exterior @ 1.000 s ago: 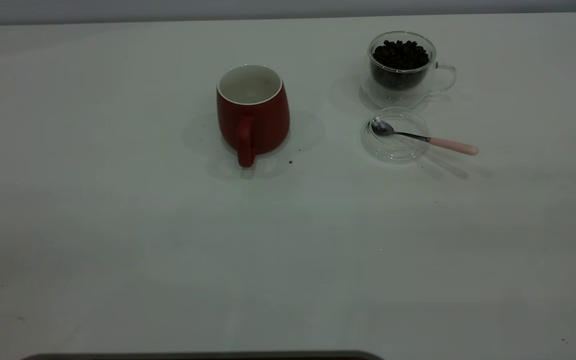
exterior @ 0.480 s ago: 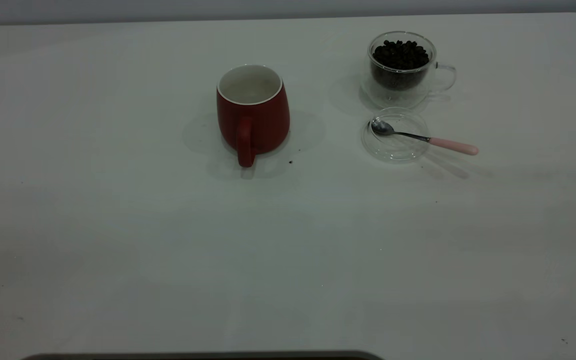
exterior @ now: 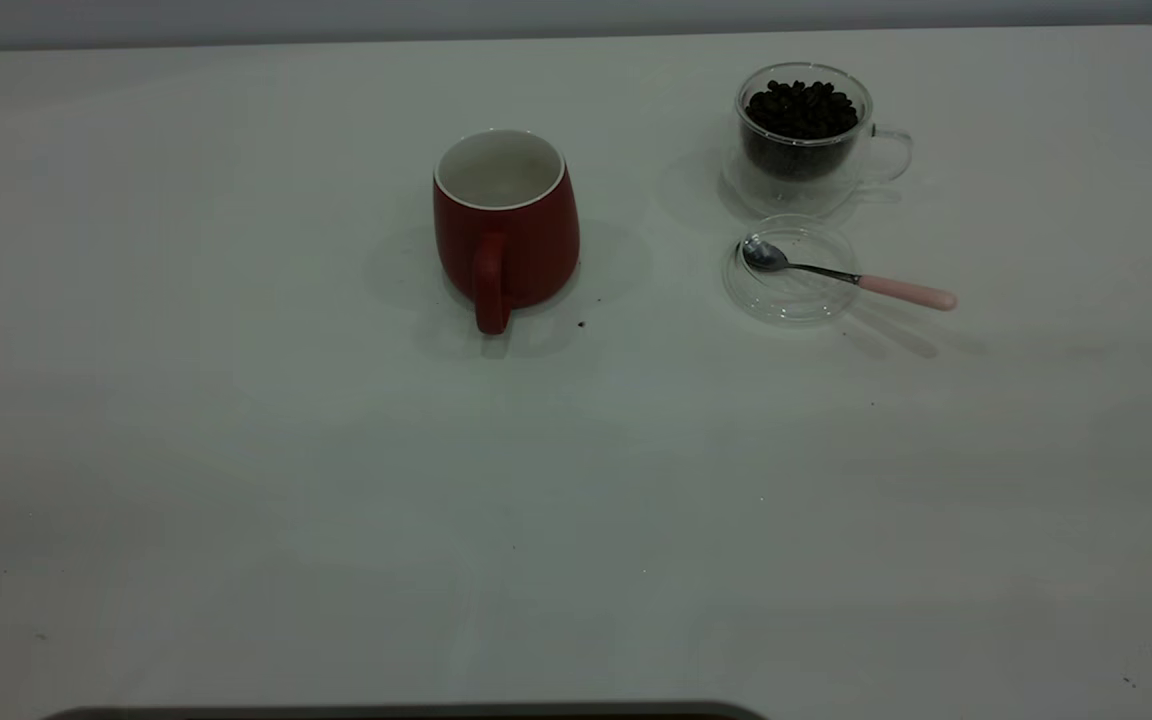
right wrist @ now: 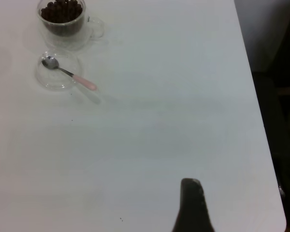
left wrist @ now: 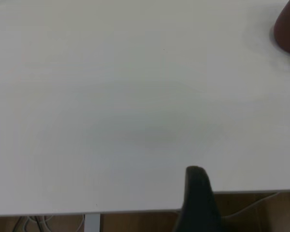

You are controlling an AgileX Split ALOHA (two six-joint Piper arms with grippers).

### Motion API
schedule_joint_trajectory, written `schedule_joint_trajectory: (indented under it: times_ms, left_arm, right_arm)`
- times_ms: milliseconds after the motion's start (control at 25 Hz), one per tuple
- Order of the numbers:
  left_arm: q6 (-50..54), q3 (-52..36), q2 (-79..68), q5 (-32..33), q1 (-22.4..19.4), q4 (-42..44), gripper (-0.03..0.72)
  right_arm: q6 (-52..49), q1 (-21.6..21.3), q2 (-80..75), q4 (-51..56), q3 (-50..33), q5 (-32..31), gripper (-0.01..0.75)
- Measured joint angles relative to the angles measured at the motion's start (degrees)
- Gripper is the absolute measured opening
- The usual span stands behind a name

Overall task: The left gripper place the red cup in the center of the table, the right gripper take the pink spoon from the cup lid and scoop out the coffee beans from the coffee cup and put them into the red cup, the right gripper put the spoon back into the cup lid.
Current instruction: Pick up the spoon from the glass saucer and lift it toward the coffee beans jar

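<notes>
The red cup (exterior: 506, 225) stands upright and empty near the middle of the white table (exterior: 336, 480), its handle toward the near edge; it also shows in the left wrist view (left wrist: 287, 29). To its right, the coffee cup (exterior: 803, 140) holds coffee beans (exterior: 801, 108). In front of it lies the cup lid (exterior: 786, 295) with the pink spoon (exterior: 901, 291) resting in it, handle sticking out to the right. Neither arm shows in the exterior view. My left gripper (left wrist: 195, 170) hangs shut over the table's edge, far from the red cup. My right gripper (right wrist: 190, 182) is shut, well away from the spoon (right wrist: 82, 81).
A few dark specks lie on the table near the red cup (exterior: 581, 324). The table's rounded right corner (right wrist: 275, 212) and a dark gap beyond it show in the right wrist view. Wide bare tabletop lies between the cups and the near edge.
</notes>
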State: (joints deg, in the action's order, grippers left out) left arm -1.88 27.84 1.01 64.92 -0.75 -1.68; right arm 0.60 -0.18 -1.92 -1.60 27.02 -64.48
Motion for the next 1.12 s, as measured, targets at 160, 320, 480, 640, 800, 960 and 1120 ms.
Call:
schedule_joint_trajectory:
  times_ms: [160, 320, 480, 640, 800, 960, 1120]
  left_arm:
    - [0.00, 0.00, 0.00, 0.00, 0.00, 0.00, 0.586]
    - [0.00, 0.00, 0.00, 0.00, 0.00, 0.00, 0.586]
    - [0.13, 0.00, 0.00, 0.00, 0.00, 0.00, 0.586]
    - [0.17, 0.00, 0.00, 0.05, 0.00, 0.00, 0.586]
    - [0.17, 0.00, 0.00, 0.05, 0.00, 0.00, 0.586]
    - [0.17, 0.00, 0.00, 0.05, 0.00, 0.00, 0.586]
    - [0.17, 0.00, 0.00, 0.05, 0.00, 0.00, 0.586]
  right_arm:
    - [0.00, 0.00, 0.00, 0.00, 0.00, 0.00, 0.588]
    - [0.00, 0.00, 0.00, 0.00, 0.06, 0.06, 0.588]
    - [0.00, 0.00, -2.28, 2.79, 2.82, 1.32, 0.591]
    - [0.00, 0.00, -13.93, 10.06, 8.35, 4.56, 0.608]
    - [2.15, 0.00, -31.35, 17.36, 14.08, 8.11, 0.636]
    - [6.98, 0.00, -47.74, 25.78, 17.10, 12.47, 0.654]
    - [12.10, 0.00, -62.78, 35.60, 17.55, 18.69, 0.665]
